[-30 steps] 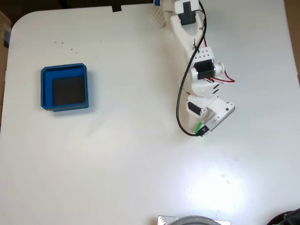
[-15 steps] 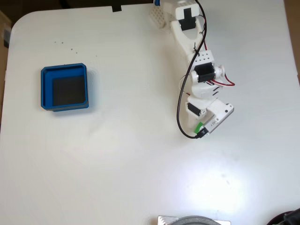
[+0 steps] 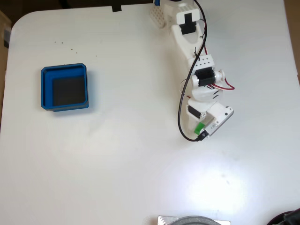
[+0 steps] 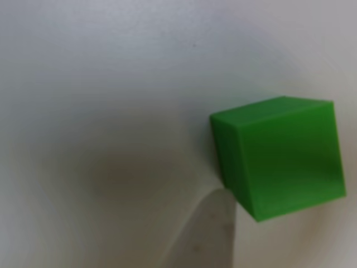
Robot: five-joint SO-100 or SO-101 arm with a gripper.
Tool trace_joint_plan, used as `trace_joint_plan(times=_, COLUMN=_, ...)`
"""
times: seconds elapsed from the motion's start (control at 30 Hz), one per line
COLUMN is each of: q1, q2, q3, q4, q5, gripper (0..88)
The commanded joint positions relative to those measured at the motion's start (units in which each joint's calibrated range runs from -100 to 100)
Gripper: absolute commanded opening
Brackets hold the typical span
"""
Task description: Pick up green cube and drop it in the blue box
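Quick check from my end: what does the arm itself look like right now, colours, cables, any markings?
In the fixed view the arm is white plastic with black servo blocks at the joints. A black cable loops down its left side, and red wires show near the middle joint. I can make out no markings.

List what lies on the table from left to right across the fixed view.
blue box → green cube, tucked under the arm's end → gripper, right beside the cube, its fingers hidden from above.
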Motion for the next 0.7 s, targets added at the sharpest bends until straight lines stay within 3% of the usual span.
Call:
trace_joint_plan(times=0.0, q1=-0.4, q2=0.2, q3=-3.9, q4=-0.4, q5=0.1, gripper=28.0)
trace_joint_plan(times=0.67, q1=-1.7, q2=3.8, q3=-3.8, q4=-6.6, q5=0.1, gripper=28.0)
